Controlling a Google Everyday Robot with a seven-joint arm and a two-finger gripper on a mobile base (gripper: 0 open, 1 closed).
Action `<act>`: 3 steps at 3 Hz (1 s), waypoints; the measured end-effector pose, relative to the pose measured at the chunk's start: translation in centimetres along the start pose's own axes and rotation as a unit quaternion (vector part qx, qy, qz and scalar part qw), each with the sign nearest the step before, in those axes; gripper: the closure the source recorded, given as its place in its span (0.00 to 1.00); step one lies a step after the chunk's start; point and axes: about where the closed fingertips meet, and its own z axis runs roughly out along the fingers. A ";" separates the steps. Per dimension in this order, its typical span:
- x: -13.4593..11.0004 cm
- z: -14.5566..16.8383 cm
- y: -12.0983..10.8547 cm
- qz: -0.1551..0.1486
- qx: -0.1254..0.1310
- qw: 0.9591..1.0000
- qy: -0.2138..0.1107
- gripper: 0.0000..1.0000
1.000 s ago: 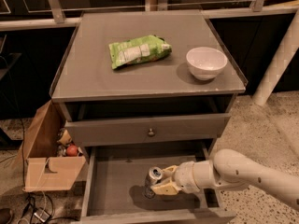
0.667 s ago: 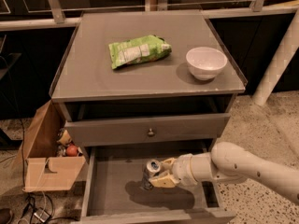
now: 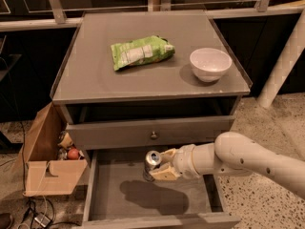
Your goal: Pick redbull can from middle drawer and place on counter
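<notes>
While my gripper (image 3: 160, 166) pinches the redbull can (image 3: 152, 160) just above the middle drawer (image 3: 190, 197) floor, I judge pick done, lift in hand; next: raise clear of upper drawer front (image 3: 119, 133), swing fwd to counter (image 3: 95, 78).

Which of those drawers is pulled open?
The lower drawer, which juts out beneath the shut knobbed drawer. The gripper grips a can above its floor.
</notes>
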 end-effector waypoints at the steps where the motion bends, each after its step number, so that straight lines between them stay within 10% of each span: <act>1: 0.0 0.0 0.0 0.000 0.000 1.000 0.002 1.00; 3: -4.2 -3.7 -0.9 -0.029 0.018 0.999 0.006 1.00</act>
